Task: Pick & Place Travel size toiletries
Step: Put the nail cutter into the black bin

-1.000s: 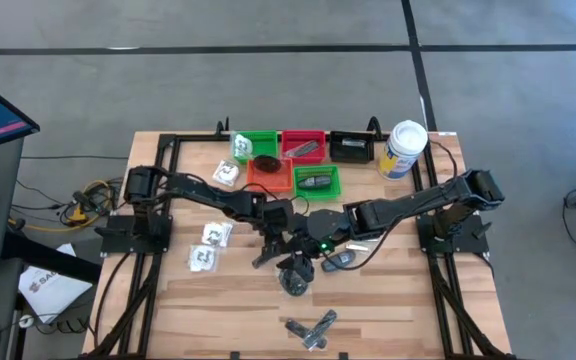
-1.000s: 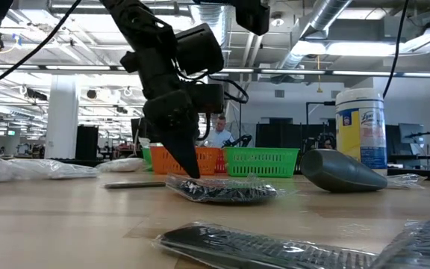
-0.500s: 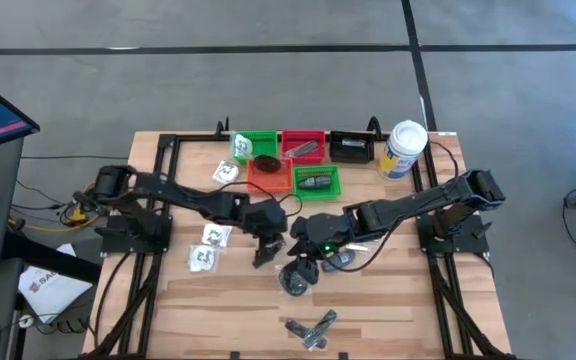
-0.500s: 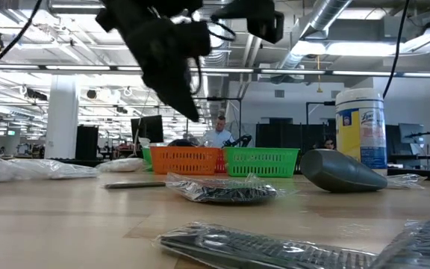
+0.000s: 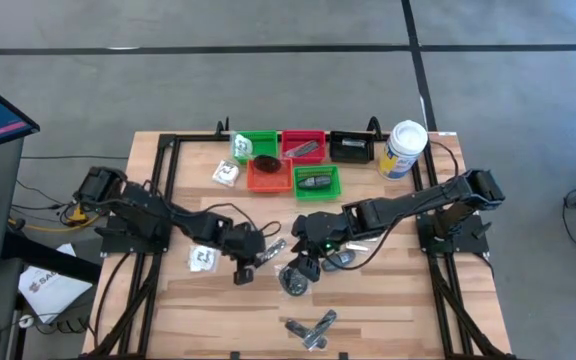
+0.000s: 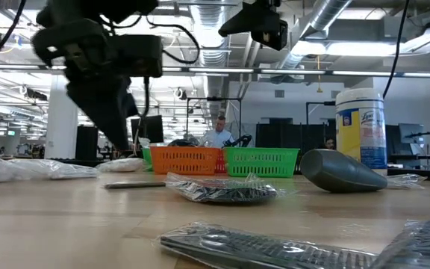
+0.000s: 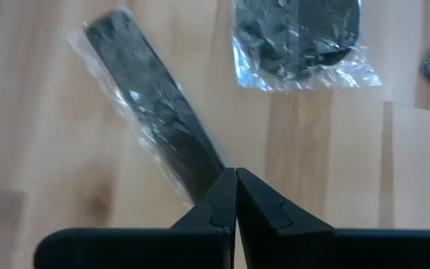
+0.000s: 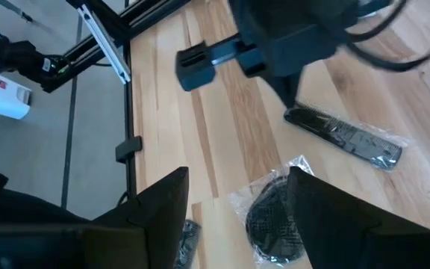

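Observation:
My left gripper [image 5: 240, 275] is shut and hangs a little above the wood; its tips [image 7: 235, 178] stand over the near end of a slim dark packet [image 7: 144, 104], clear of it in the low view [image 6: 128, 148]. My right gripper [image 5: 303, 268] hovers open above a black round piece in plastic [image 8: 275, 218] that lies flat on the table [image 5: 388, 300]. A dark grey oval [image 5: 340, 260], clear packets with white contents [image 5: 203, 258] and two slim packets [image 5: 308, 328] also lie flat on the table.
Green, red, black and orange trays [image 5: 268, 176] stand in a cluster at the table's far edge, some with items inside. A tall white canister [image 5: 403, 148] stands at the far right. Black frame rails [image 5: 163, 160] run along the left and right sides.
My left gripper, shut throughout, has risen from the table beside the black round piece. It has drawn back toward the table's left and near edge. The packets lie as before.

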